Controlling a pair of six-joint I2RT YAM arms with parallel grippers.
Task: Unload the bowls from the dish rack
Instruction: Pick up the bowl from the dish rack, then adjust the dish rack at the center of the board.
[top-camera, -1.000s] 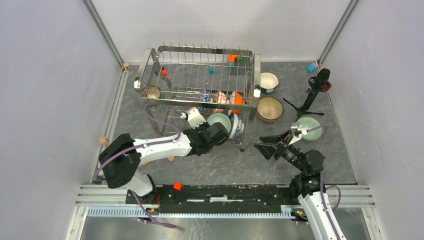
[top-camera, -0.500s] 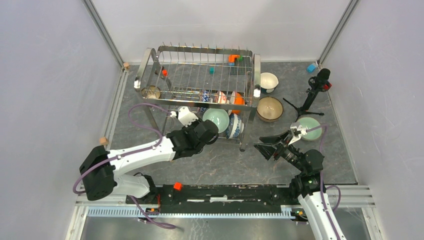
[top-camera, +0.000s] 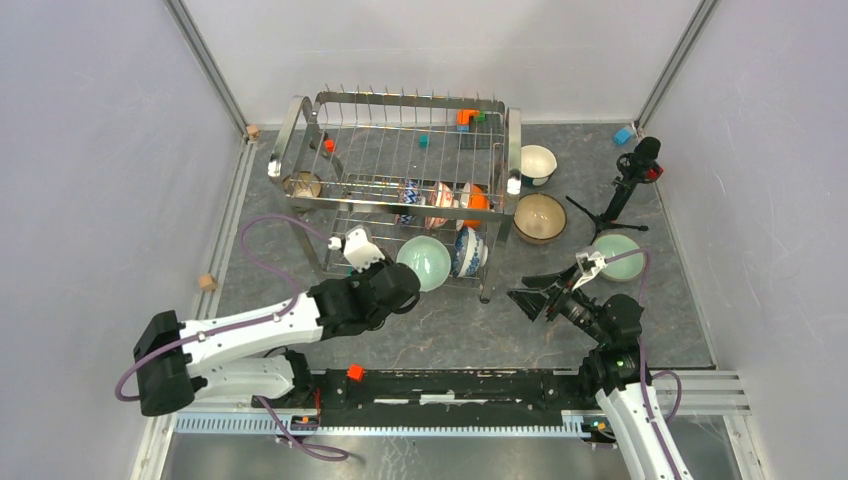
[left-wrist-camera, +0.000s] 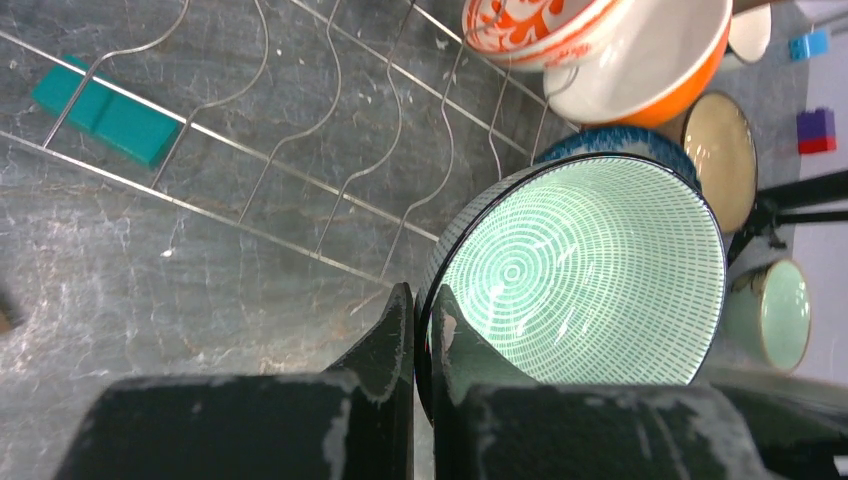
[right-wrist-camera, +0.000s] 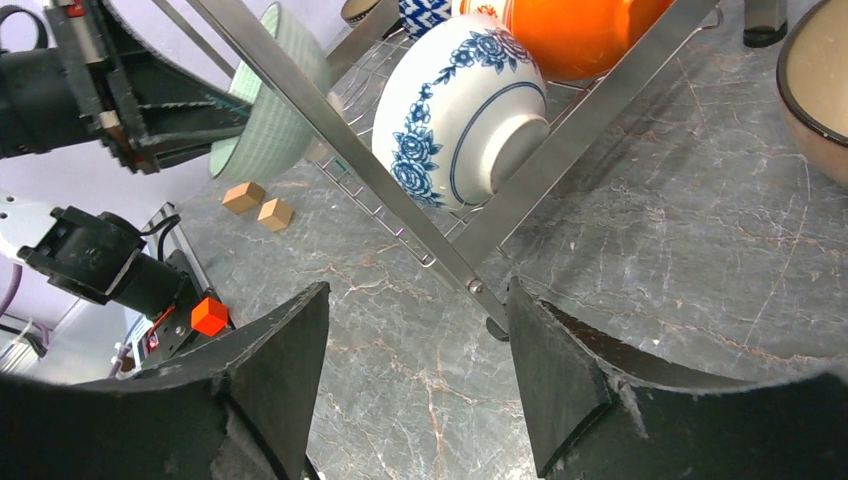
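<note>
The chrome dish rack (top-camera: 410, 98) stands at the back middle. My left gripper (top-camera: 404, 278) is shut on the rim of a teal-and-white bowl (top-camera: 423, 262), held on edge at the rack's front lower tier; in the left wrist view the gripper (left-wrist-camera: 422, 302) pinches that bowl (left-wrist-camera: 590, 270). A blue-patterned bowl (top-camera: 468, 250) leans in the lower tier to its right and shows in the right wrist view (right-wrist-camera: 455, 110). Orange (top-camera: 475, 198) and red-patterned (top-camera: 440, 200) bowls sit behind. My right gripper (top-camera: 530, 297) is open and empty near the rack's front right leg (right-wrist-camera: 490, 325).
On the table right of the rack sit a white bowl (top-camera: 537, 163), a pink-brown bowl (top-camera: 539, 217) and a pale green bowl (top-camera: 617, 255). A black tripod stand (top-camera: 625, 185) is at the right. A wooden block (top-camera: 207, 282) lies left, a teal block (left-wrist-camera: 105, 110) under the rack.
My left arm has drawn back toward the near left, carrying the teal-and-white bowl out from beside the blue-patterned bowl. The right arm has barely moved.
</note>
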